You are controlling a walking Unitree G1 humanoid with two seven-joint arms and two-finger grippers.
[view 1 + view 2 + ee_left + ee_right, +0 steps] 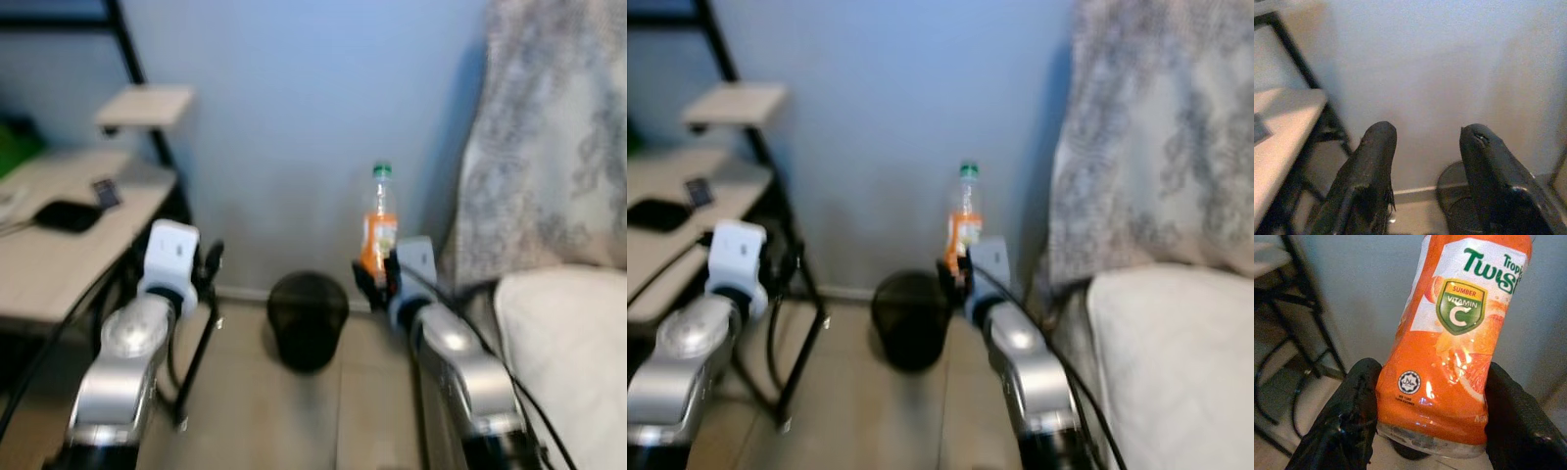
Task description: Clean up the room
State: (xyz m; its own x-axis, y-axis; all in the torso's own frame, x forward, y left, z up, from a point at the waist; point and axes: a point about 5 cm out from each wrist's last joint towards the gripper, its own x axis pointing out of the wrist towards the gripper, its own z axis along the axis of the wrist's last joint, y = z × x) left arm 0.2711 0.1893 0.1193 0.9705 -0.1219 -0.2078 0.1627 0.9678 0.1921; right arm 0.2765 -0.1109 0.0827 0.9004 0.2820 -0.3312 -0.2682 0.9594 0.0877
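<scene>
Evidently for disposal, the right gripper (1430, 416) is clamped on the upright orange bottle (1449, 347), right of the black bin (308, 315) on the floor; left gripper (1427, 171) open, empty.

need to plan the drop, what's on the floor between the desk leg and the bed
The black bin stands there against the wall, seen in the left eye view. The right gripper holds the orange bottle just to the bin's right, and the left gripper hangs open by the desk.
</scene>
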